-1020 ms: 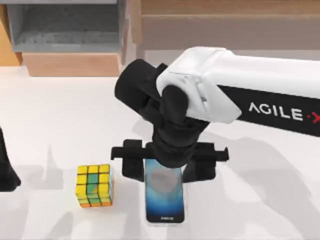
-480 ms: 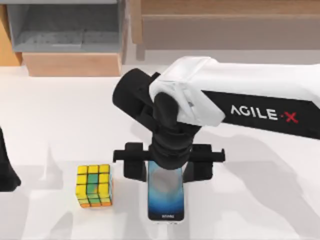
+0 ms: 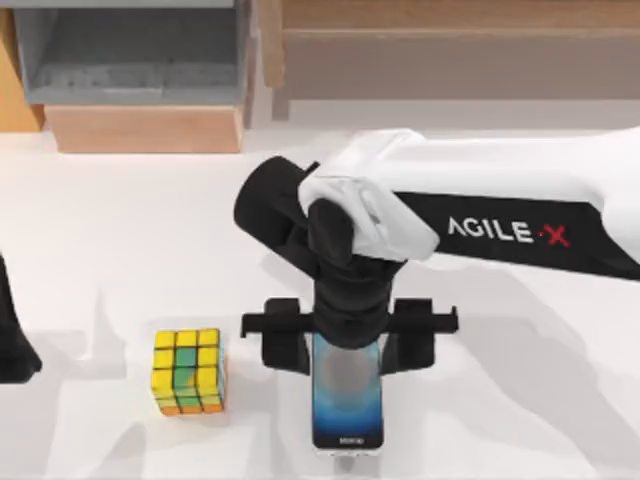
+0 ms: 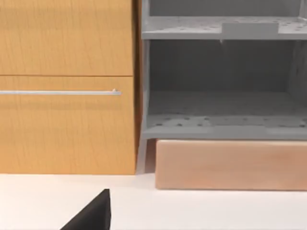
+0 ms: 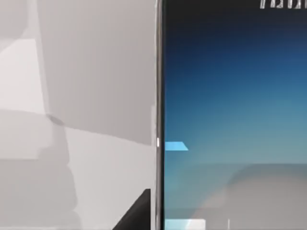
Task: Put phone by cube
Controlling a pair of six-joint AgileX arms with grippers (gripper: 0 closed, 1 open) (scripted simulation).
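My right gripper (image 3: pixel 347 340) over top end of slim black-bezel blue-screen phone (image 3: pixel 348 405), apparently clamping its edges. Phone right of yellow-green puzzle cube (image 3: pixel 188 371), apart. Step: carrying phone slightly away from cube. Left arm parked at left edge.

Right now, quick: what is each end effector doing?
Right end effector: over the phone; grip cannot be told.
Left end effector: parked at the table's left edge; cannot be told.
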